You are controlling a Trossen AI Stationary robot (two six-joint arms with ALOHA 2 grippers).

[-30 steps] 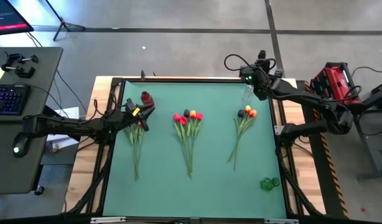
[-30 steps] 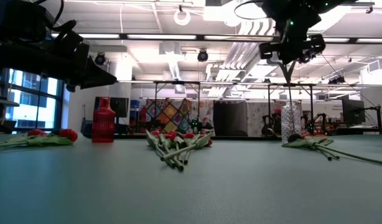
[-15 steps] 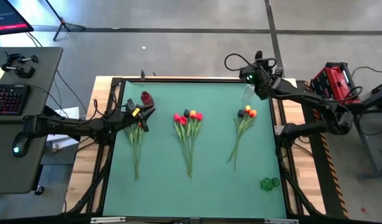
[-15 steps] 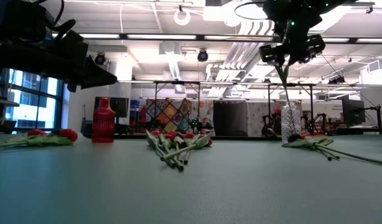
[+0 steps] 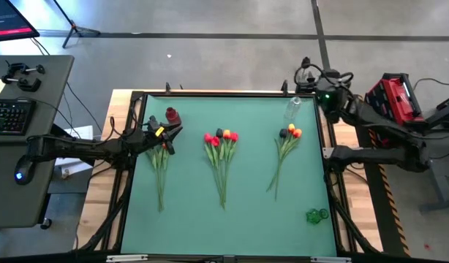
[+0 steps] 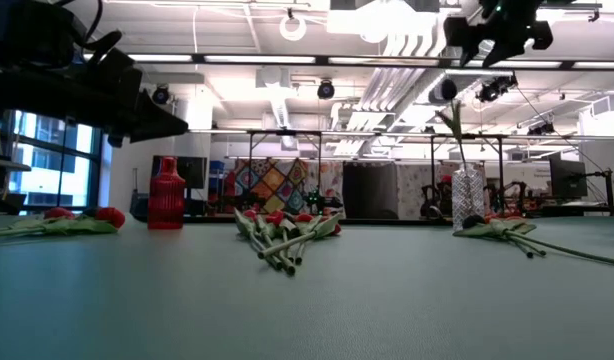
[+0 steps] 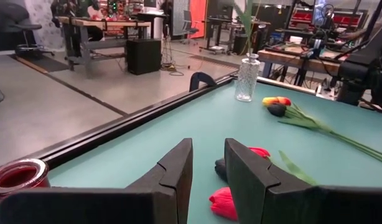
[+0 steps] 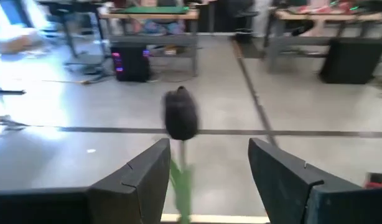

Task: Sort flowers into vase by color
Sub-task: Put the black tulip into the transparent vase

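Your right gripper (image 8: 206, 180) is spread wide and holds nothing; it sits over the table's far right corner. Just ahead of its fingers the near-black tulip (image 8: 180, 115) stands upright in the clear vase (image 5: 293, 108), below and beside that claw. Your left gripper (image 7: 208, 171) hangs just above the left bunch of flowers (image 5: 161, 164), jaws narrowly parted, nothing pinched; the red vase (image 5: 172, 115) is just beside it. The middle bunch (image 5: 221, 153) and right bunch (image 5: 285, 150) lie on the mat between the claws.
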